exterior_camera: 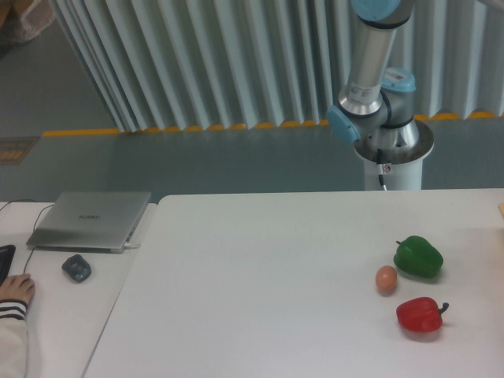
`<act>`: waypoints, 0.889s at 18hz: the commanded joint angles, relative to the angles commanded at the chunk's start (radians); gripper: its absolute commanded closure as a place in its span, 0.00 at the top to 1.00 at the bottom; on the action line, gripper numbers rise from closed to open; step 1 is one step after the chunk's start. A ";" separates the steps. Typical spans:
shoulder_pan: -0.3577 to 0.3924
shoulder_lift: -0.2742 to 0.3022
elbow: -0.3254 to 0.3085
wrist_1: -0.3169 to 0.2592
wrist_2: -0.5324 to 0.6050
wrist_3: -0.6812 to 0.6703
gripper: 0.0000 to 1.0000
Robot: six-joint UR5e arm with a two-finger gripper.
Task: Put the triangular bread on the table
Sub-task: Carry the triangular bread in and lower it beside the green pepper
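The white table point(260, 276) fills the lower part of the camera view. A small golden-tan sliver point(501, 209) shows at the table's far right edge, cut off by the frame; I cannot tell whether it is the triangular bread. Otherwise the bread is out of view. Only the robot arm's base and lower links point(372, 87) show behind the table's far right side. The arm rises out of the top of the frame, so the gripper is not in view.
A green bell pepper point(418, 257), a small tan egg point(386, 279) and a red bell pepper point(420, 314) lie at the table's right. The adjoining desk on the left holds a closed laptop point(90, 220), a mouse point(76, 268) and a person's hand point(14, 290).
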 joint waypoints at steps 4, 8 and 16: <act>-0.060 0.012 0.002 -0.002 -0.006 -0.111 0.18; -0.143 0.017 0.003 -0.002 -0.011 -0.270 0.17; -0.227 -0.009 -0.005 0.175 -0.109 -0.585 0.17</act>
